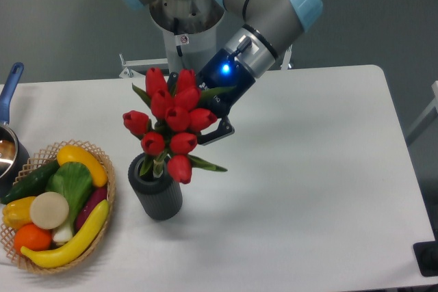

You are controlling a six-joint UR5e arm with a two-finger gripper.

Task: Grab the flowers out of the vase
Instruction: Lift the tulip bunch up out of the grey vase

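Observation:
The flowers [175, 117], a bunch of red tulip buds with green leaves, stand with their pale stems in the mouth of the vase [157, 193]. The vase is a short dark grey ribbed cylinder on the white table. The bunch leans a little right, toward my gripper [209, 132]. The gripper comes down from the upper right and sits right behind the bunch's right side at bud height. One dark finger [220, 132] shows beside the lower right buds. The other finger is hidden behind the flowers, so I cannot see how the jaws stand.
A wicker basket [109, 189] with toy fruits and vegetables stands at the front left, close to the vase. A blue-handled pot [8, 148] sits at the left edge. The robot's base [181, 25] stands behind the table.

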